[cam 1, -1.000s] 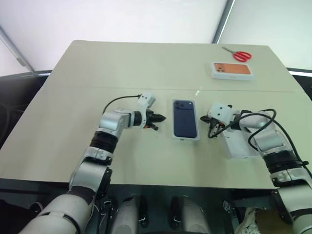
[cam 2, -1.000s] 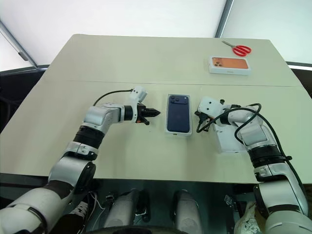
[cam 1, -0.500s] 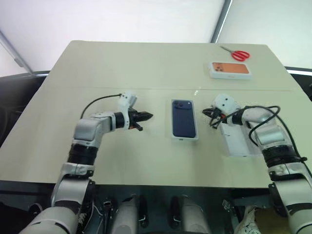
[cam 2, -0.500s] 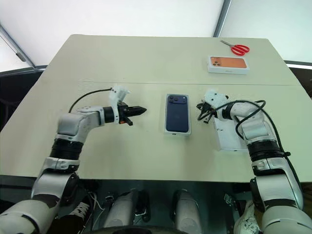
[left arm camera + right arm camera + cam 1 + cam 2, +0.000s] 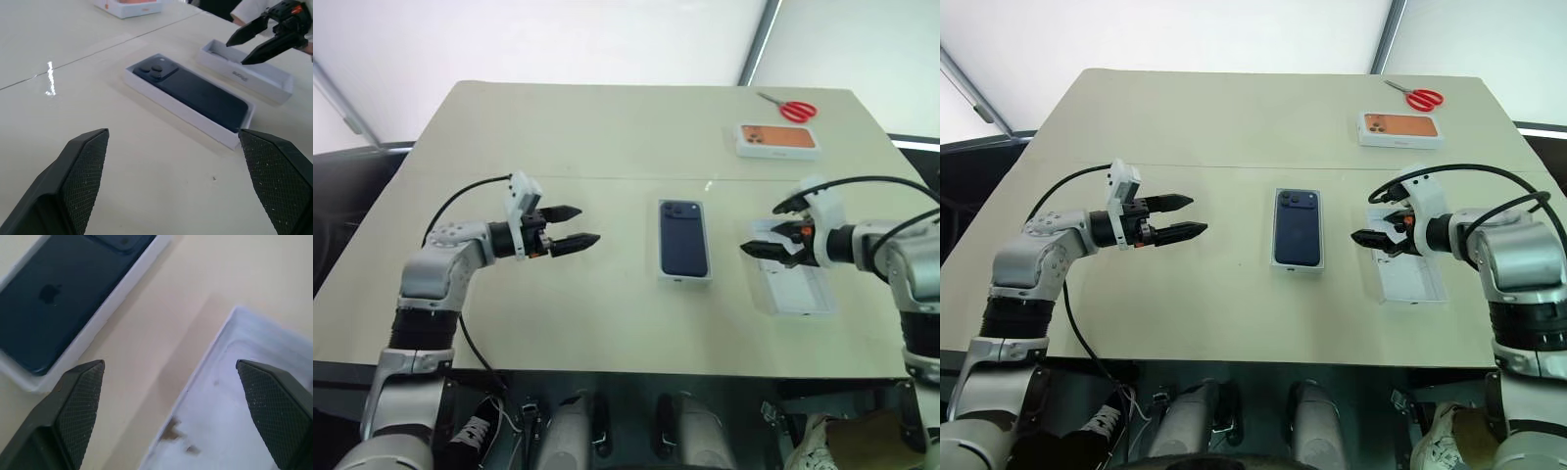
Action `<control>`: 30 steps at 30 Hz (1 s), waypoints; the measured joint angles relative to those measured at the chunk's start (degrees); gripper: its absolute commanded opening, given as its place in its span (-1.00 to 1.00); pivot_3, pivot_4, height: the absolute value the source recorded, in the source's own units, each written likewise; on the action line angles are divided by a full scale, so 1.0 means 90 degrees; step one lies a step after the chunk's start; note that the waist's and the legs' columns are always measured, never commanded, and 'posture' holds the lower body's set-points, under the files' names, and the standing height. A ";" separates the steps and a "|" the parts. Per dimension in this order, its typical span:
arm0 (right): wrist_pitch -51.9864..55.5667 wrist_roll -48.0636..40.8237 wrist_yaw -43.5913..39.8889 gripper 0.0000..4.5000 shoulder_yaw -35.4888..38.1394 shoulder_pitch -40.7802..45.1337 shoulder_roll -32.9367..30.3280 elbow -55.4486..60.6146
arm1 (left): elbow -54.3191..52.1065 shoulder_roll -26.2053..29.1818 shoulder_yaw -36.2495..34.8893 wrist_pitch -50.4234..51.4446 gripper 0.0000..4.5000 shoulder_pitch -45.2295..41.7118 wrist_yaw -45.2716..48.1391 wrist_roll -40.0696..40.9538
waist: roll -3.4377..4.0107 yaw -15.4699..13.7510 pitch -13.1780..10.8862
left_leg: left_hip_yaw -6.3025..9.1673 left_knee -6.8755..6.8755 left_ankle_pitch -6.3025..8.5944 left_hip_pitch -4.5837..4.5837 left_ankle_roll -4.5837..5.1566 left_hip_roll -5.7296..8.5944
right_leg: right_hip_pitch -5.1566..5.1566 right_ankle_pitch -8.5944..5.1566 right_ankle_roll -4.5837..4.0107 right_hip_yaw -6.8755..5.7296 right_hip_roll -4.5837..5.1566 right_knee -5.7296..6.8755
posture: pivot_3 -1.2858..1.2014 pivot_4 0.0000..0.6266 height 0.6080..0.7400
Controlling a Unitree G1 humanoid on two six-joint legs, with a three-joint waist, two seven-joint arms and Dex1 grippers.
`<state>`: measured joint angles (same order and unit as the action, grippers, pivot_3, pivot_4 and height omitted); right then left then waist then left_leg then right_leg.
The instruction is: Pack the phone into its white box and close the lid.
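The dark navy phone (image 5: 683, 238) lies back up in the white box (image 5: 684, 280) at the table's middle, camera bump at the far end. To its right the lid (image 5: 798, 294) lies open side up, white inside. My left gripper (image 5: 587, 223) is open and hangs left of the box, pointing at it with a wide gap of bare table between. Over the lid's far left part hovers my right gripper (image 5: 751, 241), open and pointing left toward the box. The right wrist view shows the phone (image 5: 54, 298) and the lid (image 5: 234, 421) below the open fingers.
A white box with an orange phone picture (image 5: 777, 140) and red scissors (image 5: 790, 109) lie at the table's far right corner. The beige table (image 5: 558, 127) is bare on the left and in front of the box. Its front edge runs close below both arms.
Both grippers went from shut to open. The left arm drew back to the left and rose, away from the box. The right hand pulled right, over the lid. Phone and box stayed put.
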<state>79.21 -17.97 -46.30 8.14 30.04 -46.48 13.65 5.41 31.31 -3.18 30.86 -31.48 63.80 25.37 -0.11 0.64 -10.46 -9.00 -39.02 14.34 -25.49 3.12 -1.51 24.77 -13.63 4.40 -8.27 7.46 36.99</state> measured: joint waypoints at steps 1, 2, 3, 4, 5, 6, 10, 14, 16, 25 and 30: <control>0.0508 -0.0095 0.0145 1.00 0.0099 -0.0096 0.0098 0.0315 | -0.0015 0.0000 -0.0009 -0.0210 0.99 0.0079 0.0088 0.0018 | 0.0000 0.0002 0.0000 | -0.0001 0.0001 0.0000 0.0000 0.0000 0.0000 | 0.0000 0.0000 0.0000 0.0000 0.0000 0.0000 | 0.03 -0.52 0.96; 0.0920 -0.0160 0.0329 1.00 0.0207 -0.0196 0.0218 0.0582 | -0.0023 -0.0001 -0.0028 -0.0466 0.99 0.0168 0.0169 0.0025 | 0.0000 0.0002 0.0000 | -0.0001 0.0002 0.0000 -0.0002 0.0000 0.0002 | 0.0002 0.0000 -0.0001 0.0000 0.0001 -0.0001 | 0.03 -0.52 0.96; 0.1168 -0.0203 0.0498 1.00 0.0288 -0.0274 0.0312 0.0754 | -0.0025 -0.0002 -0.0052 -0.0644 0.99 0.0234 0.0240 0.0032 | 0.0000 0.0001 0.0000 | -0.0001 0.0001 0.0001 -0.0002 0.0001 0.0002 | 0.0002 0.0000 -0.0002 0.0000 0.0001 -0.0001 | 0.03 -0.52 0.96; 0.1320 -0.0248 0.0663 1.00 0.0325 -0.0342 0.0341 0.0869 | -0.0025 -0.0001 -0.0060 -0.0794 0.99 0.0277 0.0307 0.0046 | 0.0000 -0.0006 0.0000 | -0.0001 0.0002 0.0003 -0.0003 0.0004 0.0005 | 0.0003 0.0000 -0.0003 -0.0001 0.0004 0.0000 | 0.03 -0.52 0.96; 0.1401 -0.0324 0.0857 1.00 0.0366 -0.0426 0.0349 0.0994 | -0.0026 0.0001 -0.0065 -0.0965 0.99 0.0321 0.0414 0.0059 | 0.0000 -0.0015 0.0000 | -0.0001 0.0002 0.0004 -0.0004 0.0005 0.0008 | 0.0004 -0.0001 -0.0004 -0.0002 0.0006 -0.0001 | 0.03 -0.52 0.96; 0.1430 -0.0389 0.1039 1.00 0.0401 -0.0527 0.0350 0.1099 | -0.0043 0.0013 -0.0068 -0.1141 0.99 0.0391 0.0537 0.0089 | 0.0000 -0.0017 0.0000 | -0.0002 0.0002 0.0007 -0.0004 0.0008 0.0009 | 0.0003 -0.0003 -0.0008 -0.0002 0.0006 -0.0002 | 0.03 -0.52 0.96; 0.1432 -0.0489 0.1681 1.00 0.0433 -0.0795 0.0346 0.1198 | -0.0188 0.0073 -0.0025 -0.1689 0.99 0.0641 0.0872 0.0095 | 0.0001 -0.0003 0.0000 | -0.0006 0.0003 0.0008 -0.0008 0.0012 0.0011 | 0.0006 -0.0003 -0.0008 -0.0002 0.0007 -0.0003 | 0.03 -0.52 0.96; 0.1433 -0.0920 0.2356 1.00 0.0780 -0.0807 0.0726 0.1071 | -0.0396 0.0122 0.0029 -0.2186 0.99 0.0822 0.1047 0.0024 | 0.0002 0.0004 0.0000 | -0.0008 0.0005 0.0007 -0.0008 0.0012 0.0009 | 0.0007 0.0001 0.0000 -0.0002 0.0002 -0.0002 | 0.03 -0.52 0.96; 0.1433 -0.1248 0.2655 1.00 0.0819 -0.0807 0.0820 0.1072 | -0.0428 0.0123 0.0031 -0.2367 0.99 0.0884 0.1081 0.0017 | 0.0002 0.0000 0.0000 | -0.0009 0.0005 0.0007 -0.0008 0.0015 0.0009 | 0.0006 0.0001 0.0001 -0.0002 0.0002 -0.0003 | 0.03 -0.52 0.96; 0.1433 -0.2167 0.3867 0.17 0.0861 -0.0785 0.0813 0.0889 | -0.0449 0.0146 0.0128 -0.2463 1.00 0.0951 0.1146 0.0019 | 0.0002 -0.0001 0.0000 | -0.0009 0.0004 0.0002 -0.0009 0.0038 0.0009 | 0.0005 0.0001 0.0004 -0.0002 -0.0004 -0.0003 | 0.03 -0.52 0.96; 0.1433 -0.2436 0.4361 -0.98 0.0796 -0.0787 0.0813 0.0837 | -0.0518 0.0144 0.0194 -0.2483 1.00 0.0974 0.1010 0.0026 | 0.0001 0.0000 0.0000 | -0.0010 0.0004 0.0006 -0.0009 0.0045 0.0008 | 0.0004 0.0001 0.0005 -0.0002 -0.0007 -0.0003 | 0.03 -0.52 0.96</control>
<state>92.11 -39.89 -7.06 15.31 22.96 -39.17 21.18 0.75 32.60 -1.43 8.51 -22.71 72.89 25.61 -0.10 0.64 -10.46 -9.08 -38.98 14.39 -25.57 3.52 -1.44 24.81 -13.62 4.44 -8.28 7.40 36.96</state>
